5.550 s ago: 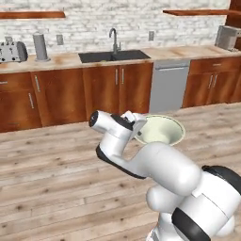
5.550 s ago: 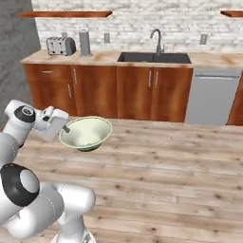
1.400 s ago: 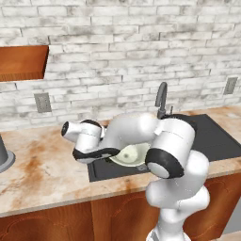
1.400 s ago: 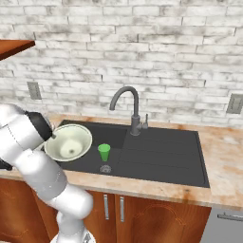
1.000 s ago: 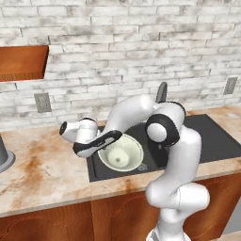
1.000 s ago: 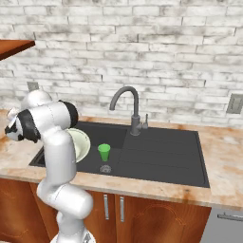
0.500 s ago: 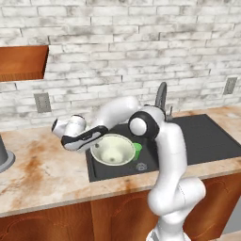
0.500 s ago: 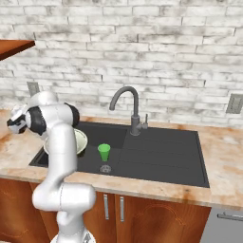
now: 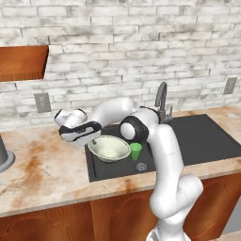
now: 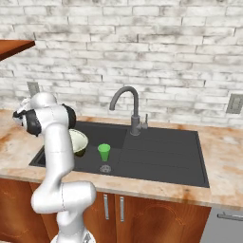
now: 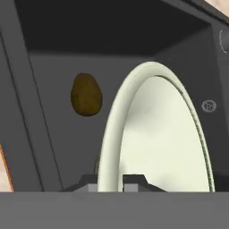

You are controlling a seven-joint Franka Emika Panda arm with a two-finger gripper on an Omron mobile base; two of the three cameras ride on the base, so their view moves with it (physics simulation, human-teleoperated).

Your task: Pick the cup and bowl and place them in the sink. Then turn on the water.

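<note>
My gripper (image 9: 96, 140) (image 11: 111, 181) is shut on the rim of the pale cream bowl (image 9: 109, 148) (image 10: 79, 140) (image 11: 156, 134). The bowl hangs low in the left end of the black sink (image 9: 202, 141) (image 10: 166, 156), nearly level in the left base view. To the right of the bowl, the small green cup (image 9: 136, 150) (image 10: 104, 152) stands upright on the sink floor beside the round drain (image 9: 140, 166). The grey gooseneck faucet (image 9: 161, 96) (image 10: 127, 99) rises behind the basin. Water is out of view.
A brown oval lump (image 11: 86, 95) lies in the sink beyond the bowl. Marbled counter (image 9: 42, 174) runs to the left, with a grey canister (image 9: 4, 157) at the edge. A wooden shelf (image 9: 23, 61) hangs on the brick wall above a wall outlet (image 9: 42, 101).
The arm has swung outward to the left and the bowl has shifted a little to the left, its tilt slightly changed, in the sink's left end. The cup has stayed put.
</note>
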